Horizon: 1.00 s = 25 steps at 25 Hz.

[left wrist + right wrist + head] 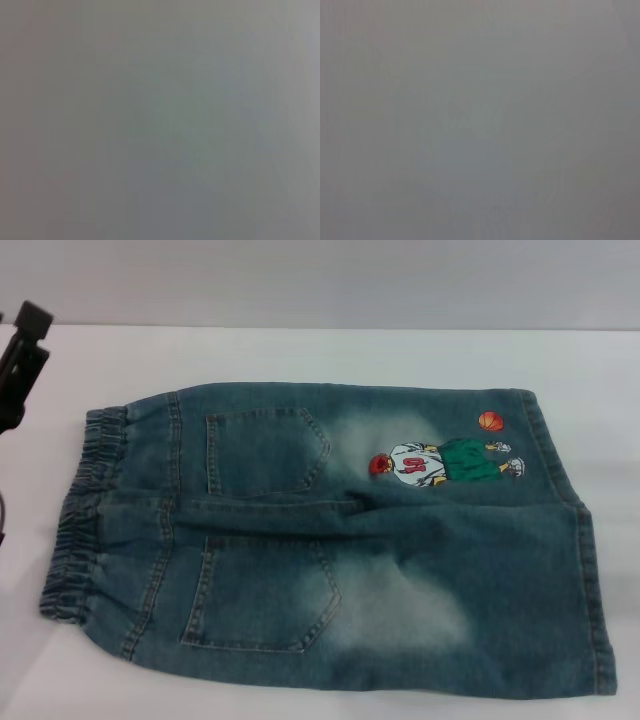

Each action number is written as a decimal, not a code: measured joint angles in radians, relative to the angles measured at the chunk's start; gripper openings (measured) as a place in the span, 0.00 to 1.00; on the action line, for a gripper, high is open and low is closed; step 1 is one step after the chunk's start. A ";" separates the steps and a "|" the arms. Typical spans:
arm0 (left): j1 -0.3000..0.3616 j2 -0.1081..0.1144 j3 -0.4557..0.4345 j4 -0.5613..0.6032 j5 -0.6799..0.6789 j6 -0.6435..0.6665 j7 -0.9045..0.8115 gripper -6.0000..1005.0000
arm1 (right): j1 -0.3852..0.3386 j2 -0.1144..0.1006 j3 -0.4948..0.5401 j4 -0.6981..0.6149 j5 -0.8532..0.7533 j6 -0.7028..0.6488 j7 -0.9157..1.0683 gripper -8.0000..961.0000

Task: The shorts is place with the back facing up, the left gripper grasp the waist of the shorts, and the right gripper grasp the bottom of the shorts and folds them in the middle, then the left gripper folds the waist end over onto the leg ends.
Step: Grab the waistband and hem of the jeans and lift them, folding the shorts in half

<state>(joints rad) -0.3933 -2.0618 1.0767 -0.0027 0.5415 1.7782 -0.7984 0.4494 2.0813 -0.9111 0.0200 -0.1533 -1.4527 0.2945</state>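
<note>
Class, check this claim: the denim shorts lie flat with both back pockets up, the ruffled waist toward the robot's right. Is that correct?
Not quite. The head view shows the shorts flat with both back pockets up, but the waist points toward the robot's left; the leg ends lie to its right.

You've got the shorts (330, 540) in faded denim cloth, matt, pale washed patches, coarse weave. The waist (85, 510) is puckered, gathered elastic. The embroidered player (445, 462) is stitched thread. The table (300, 355) looks smooth, matt white. The left gripper (22, 355) looks matt black; material unclear.
</note>
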 joint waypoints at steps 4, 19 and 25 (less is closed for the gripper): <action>0.007 0.018 0.112 0.120 0.000 -0.039 -0.152 0.84 | -0.001 0.000 0.000 0.000 0.000 0.000 0.000 0.69; -0.093 0.248 0.270 0.429 0.354 -0.102 -0.825 0.84 | -0.009 0.000 0.009 0.000 0.003 0.009 0.000 0.69; -0.102 0.272 0.112 0.556 0.759 -0.090 -1.136 0.84 | -0.010 0.000 0.011 0.000 0.007 0.025 0.000 0.69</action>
<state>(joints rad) -0.4953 -1.7898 1.1883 0.5535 1.3003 1.6879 -1.9341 0.4398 2.0813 -0.9006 0.0199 -0.1458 -1.4278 0.2945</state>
